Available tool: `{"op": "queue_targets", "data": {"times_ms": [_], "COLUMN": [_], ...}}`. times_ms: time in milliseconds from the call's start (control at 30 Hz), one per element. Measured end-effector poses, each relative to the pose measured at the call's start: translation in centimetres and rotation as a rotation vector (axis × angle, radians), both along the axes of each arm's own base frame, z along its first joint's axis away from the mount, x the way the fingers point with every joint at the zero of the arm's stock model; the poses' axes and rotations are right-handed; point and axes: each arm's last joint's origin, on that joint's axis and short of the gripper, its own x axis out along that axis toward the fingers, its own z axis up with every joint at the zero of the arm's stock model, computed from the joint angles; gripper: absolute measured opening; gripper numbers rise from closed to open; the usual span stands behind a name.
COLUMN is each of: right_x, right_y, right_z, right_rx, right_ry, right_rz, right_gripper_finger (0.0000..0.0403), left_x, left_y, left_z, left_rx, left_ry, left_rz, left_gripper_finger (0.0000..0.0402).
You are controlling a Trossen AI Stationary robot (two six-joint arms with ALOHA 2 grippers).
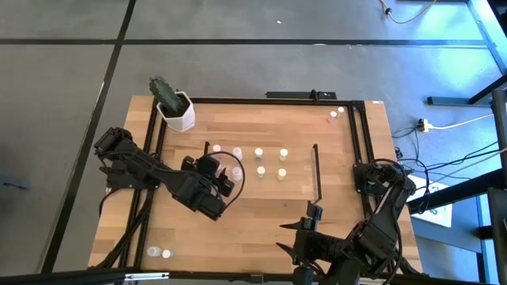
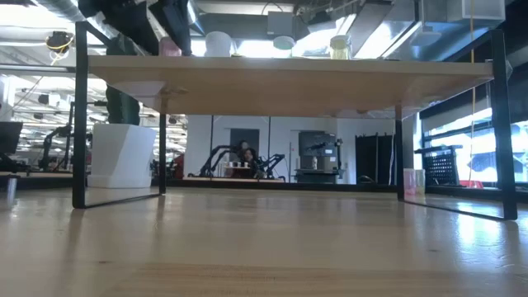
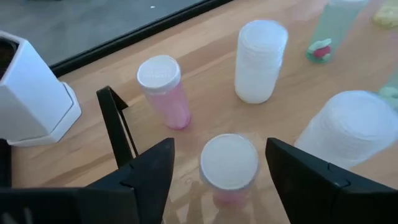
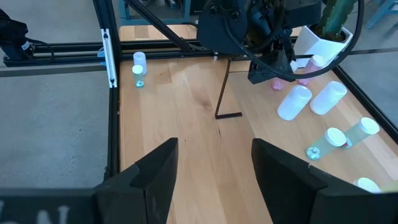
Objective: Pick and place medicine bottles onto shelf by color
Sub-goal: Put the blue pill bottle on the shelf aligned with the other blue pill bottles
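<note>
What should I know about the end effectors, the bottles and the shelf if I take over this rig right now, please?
Left end effector: open over the shelf's left end, fingers either side of a pink bottle standing on the shelf, not gripping it.
Right end effector: open and empty, waiting at the table's near right edge.
Done: the high view shows eight bottles on the shelf, pink ones at the left, including a second pink bottle and a white bottle.
Left: two bottles at the table's near left corner and two more at its far right corner.
</note>
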Motion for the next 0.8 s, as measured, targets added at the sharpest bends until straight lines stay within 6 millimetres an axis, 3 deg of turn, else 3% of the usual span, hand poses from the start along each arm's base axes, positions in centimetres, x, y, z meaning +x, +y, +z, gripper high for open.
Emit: {"op": "queue_targets", "data": {"times_ms": [300,467,633,800], "right_x": [0.0,0.0,0.0,0.0], "right_y": [0.0,0.0,0.0,0.0], "right_z": [0.0,0.0,0.0,0.0], "right_rx": [0.0,0.001,0.001,0.002], "right_ry": [0.0,0.0,0.0,-0.001], "right_rz": [0.0,0.0,0.001,0.0], "right_gripper_finger": [0.0207,0.0207,0.0207,0.0207], "left_x": [-0.5,-0.7,-1.5,-3.5], "left_y": [-0.8,-1.6,-3.7,-6.7], "left_z": [2.2,4.4,7.2,9.6], "left_rx": [0.048,0.058,0.05,0.012], "left_ry": [0.013,0.031,0.005,-0.018], "left_rz": [-0.065,-0.143,-0.282,-0.459], "left_gripper_finger": [0.0247,0.0247,0.0247,0.0247]}}
